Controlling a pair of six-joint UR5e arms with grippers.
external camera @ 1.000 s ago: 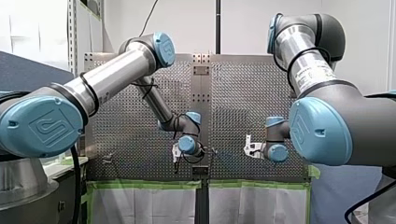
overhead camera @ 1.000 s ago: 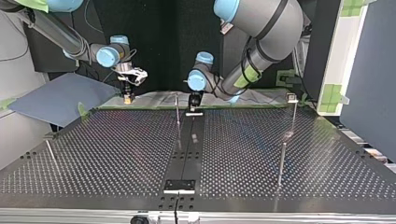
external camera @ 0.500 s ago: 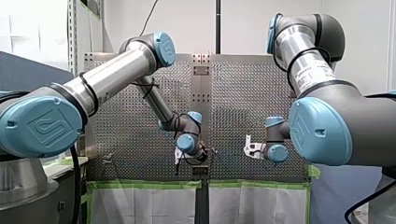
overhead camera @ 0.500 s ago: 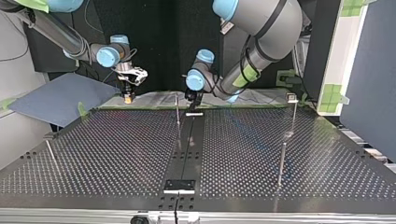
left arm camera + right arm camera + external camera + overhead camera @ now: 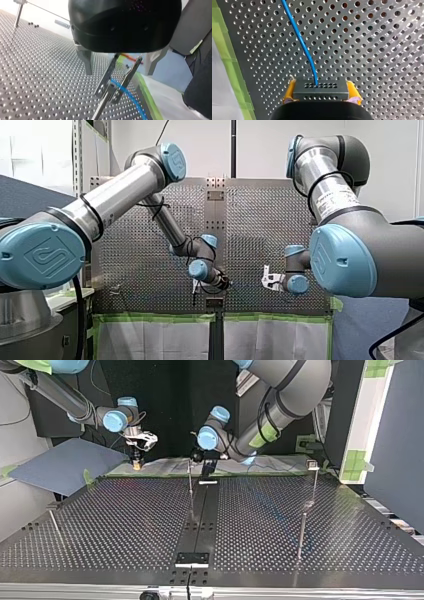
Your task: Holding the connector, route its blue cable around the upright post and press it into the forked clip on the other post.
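Connector block (image 5: 320,88), dark grey, perforated, sitting clamped in right gripper's (image 5: 321,93) yellow pads (image 5: 290,91); blue cable (image 5: 299,40) trailing; left gripper (image 5: 108,94) hovering at thin metal post (image 5: 190,479), jaws unreadable; clipping seemingly pending.

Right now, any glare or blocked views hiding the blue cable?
Right wrist view: even light, blue cable plain against the table. Left wrist view: bright backlight beyond, cable visible. Top view: sheen on the table; cable hard to make out.

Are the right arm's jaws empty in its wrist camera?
No, the yellow-padded right jaws are clamped on the dark connector, with the blue cable running out of it.
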